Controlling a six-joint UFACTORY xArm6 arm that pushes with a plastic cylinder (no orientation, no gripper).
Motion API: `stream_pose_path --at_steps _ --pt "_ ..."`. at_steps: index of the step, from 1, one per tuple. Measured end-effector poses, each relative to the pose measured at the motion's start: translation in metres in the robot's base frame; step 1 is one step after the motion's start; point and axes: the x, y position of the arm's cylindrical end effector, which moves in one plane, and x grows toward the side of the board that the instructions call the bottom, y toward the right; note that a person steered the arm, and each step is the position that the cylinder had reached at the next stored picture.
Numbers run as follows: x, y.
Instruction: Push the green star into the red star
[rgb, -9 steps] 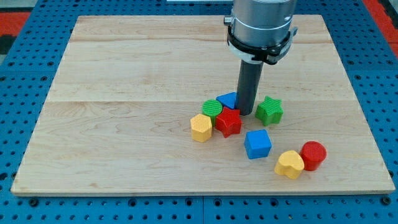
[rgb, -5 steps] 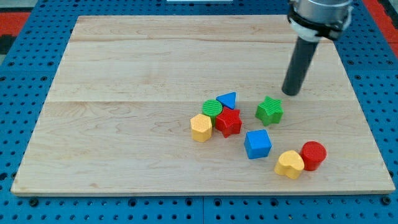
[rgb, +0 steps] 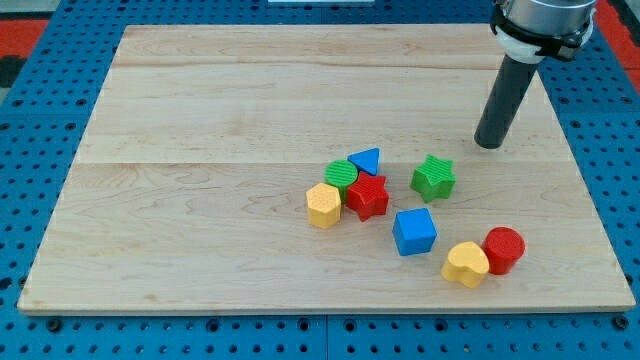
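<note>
Green star (rgb: 433, 177) lay right of red star (rgb: 368, 196); my tip (rgb: 488, 146), bare, touching nothing, risked an off-centre push deflecting it past.

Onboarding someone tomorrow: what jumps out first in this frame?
The thick dark rod coming down from the view's top right, my tip resting on the pale wooden board, above and right of the green star block and not touching it. Next, the tight cluster at centre: red star block with a green round block, blue triangular block and yellow block pressed around it.
</note>
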Motion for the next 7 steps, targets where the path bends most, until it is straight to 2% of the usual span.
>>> stream_pose_path --at_steps 2,3,4,5,6,7 --pt "-0.020 0.037" --pt "0.018 0.022" --pt "0.049 -0.026" --pt "0.057 -0.096" --pt "0.058 -0.105" --pt "0.065 -0.040"
